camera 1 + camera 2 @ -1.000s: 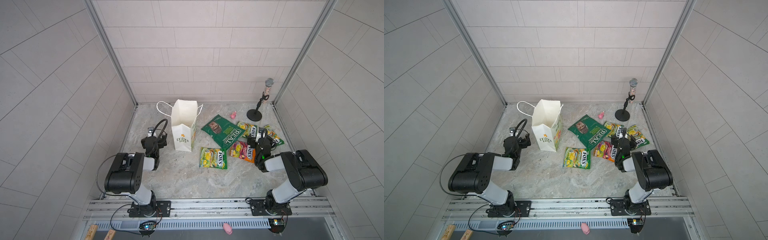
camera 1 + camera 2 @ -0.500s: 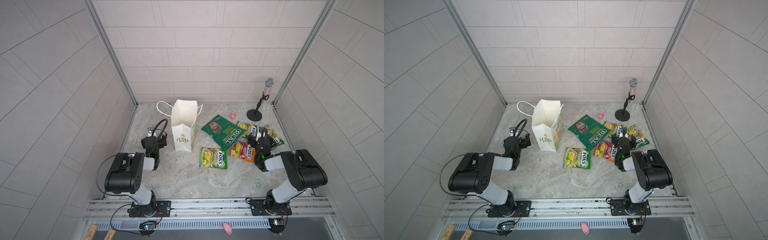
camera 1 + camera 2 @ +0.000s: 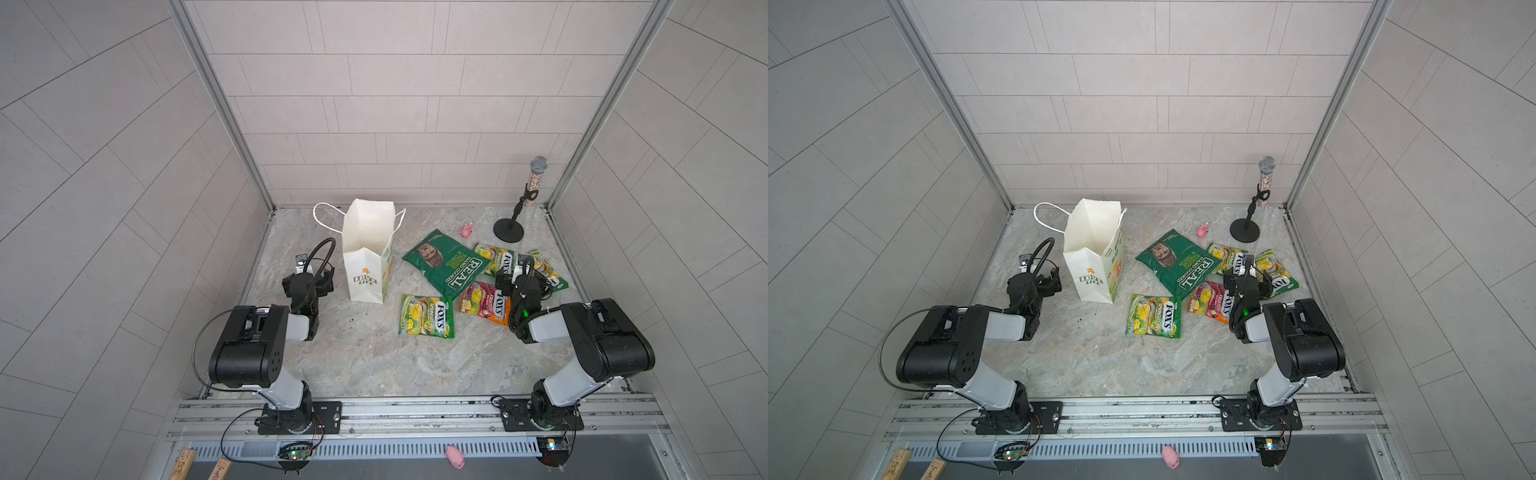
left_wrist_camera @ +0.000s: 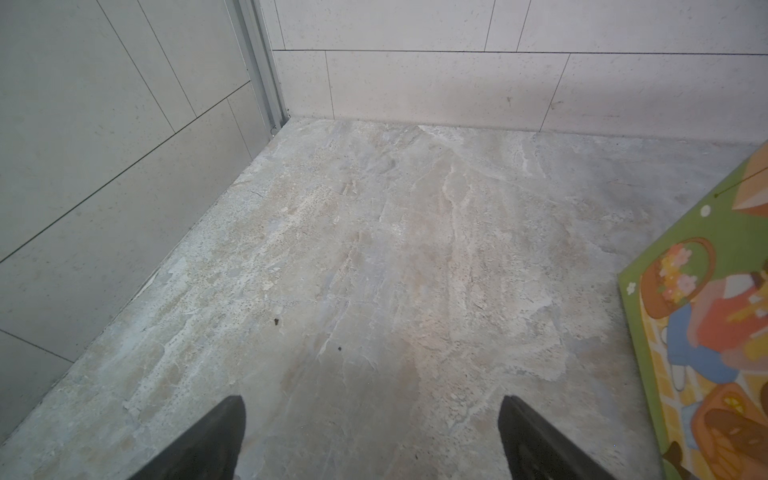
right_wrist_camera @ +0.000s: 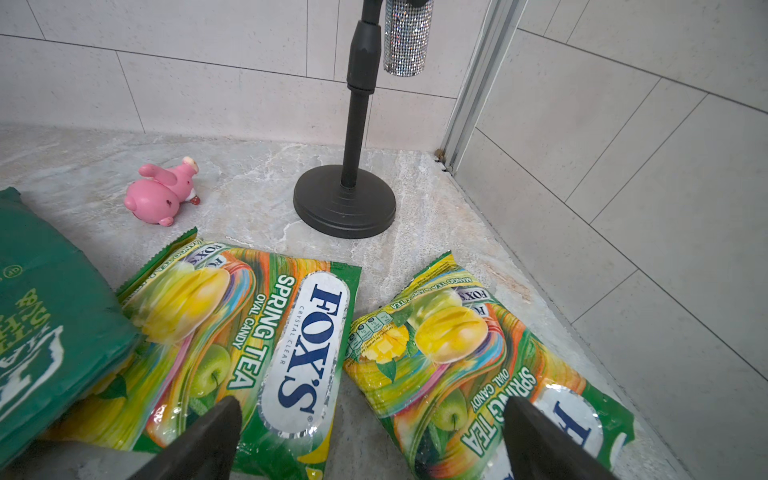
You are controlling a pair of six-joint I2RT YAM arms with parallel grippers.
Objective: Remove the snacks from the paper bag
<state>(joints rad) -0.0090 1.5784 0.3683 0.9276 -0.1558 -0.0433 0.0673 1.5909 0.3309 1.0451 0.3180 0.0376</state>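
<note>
Five snacks (image 3: 446,266) flat on desk (image 3: 374,357), right of upright paper bag (image 3: 365,266); bag looks emptied. Both released, empty: left end effector (image 4: 372,419) beside bag, right end effector (image 5: 372,419) above two packets. Likely done.

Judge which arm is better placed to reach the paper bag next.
Left, probably. The left gripper, open and empty, is beside the paper bag; the right gripper, also open, is over two FOX'S packets, with the REAL bag lying between it and the bag.
</note>
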